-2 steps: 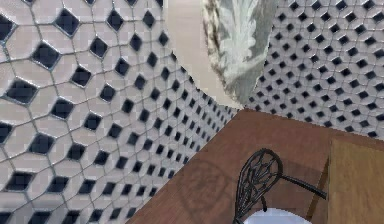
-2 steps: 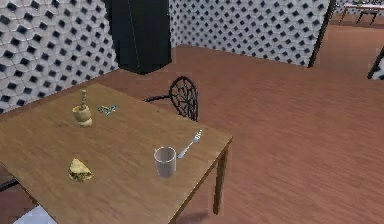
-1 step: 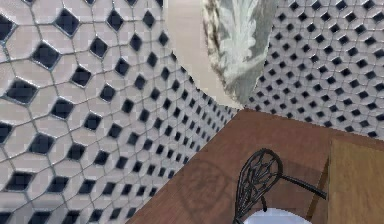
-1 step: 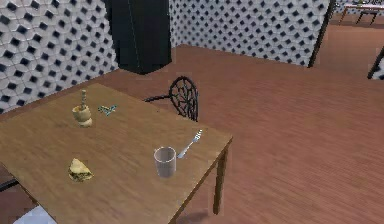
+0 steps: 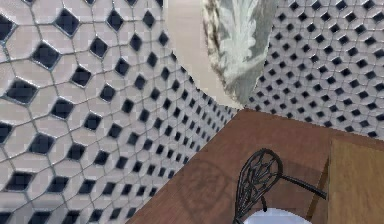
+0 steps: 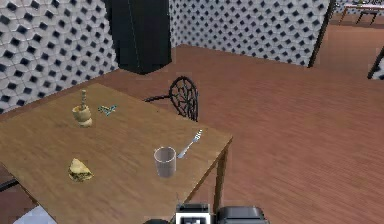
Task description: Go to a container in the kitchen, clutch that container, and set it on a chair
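Reaching for the cup near the bench's front corner

The cup (image 6: 165,161) stands on the bench (image 6: 130,135) just beside a fork (image 6: 190,143). I cannot tell whether the claw (image 6: 157,220) holds anything. Best to approach squarely, clear of the fork; the chair (image 6: 183,97) stands at the far side.

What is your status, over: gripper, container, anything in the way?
Gripper at arm side view's bottom edge, load cannot be told. Clear cup upright on table, chair beyond. Utensil lies beside cup.
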Controlling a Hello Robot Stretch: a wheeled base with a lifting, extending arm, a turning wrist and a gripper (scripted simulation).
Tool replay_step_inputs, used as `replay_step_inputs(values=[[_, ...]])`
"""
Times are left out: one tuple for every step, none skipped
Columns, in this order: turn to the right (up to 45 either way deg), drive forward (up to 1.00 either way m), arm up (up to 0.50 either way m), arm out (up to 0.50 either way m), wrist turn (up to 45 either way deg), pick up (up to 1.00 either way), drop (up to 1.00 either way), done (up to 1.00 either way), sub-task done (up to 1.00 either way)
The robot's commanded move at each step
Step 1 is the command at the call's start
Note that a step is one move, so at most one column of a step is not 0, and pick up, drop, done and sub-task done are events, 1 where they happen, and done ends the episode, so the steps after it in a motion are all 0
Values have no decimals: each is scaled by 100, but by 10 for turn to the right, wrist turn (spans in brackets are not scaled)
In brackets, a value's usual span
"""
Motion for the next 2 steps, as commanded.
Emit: replay_step_inputs(values=[[0,0,0,26,0,0,0,0,0],[0,0,0,0,450,0,0,0,0]])
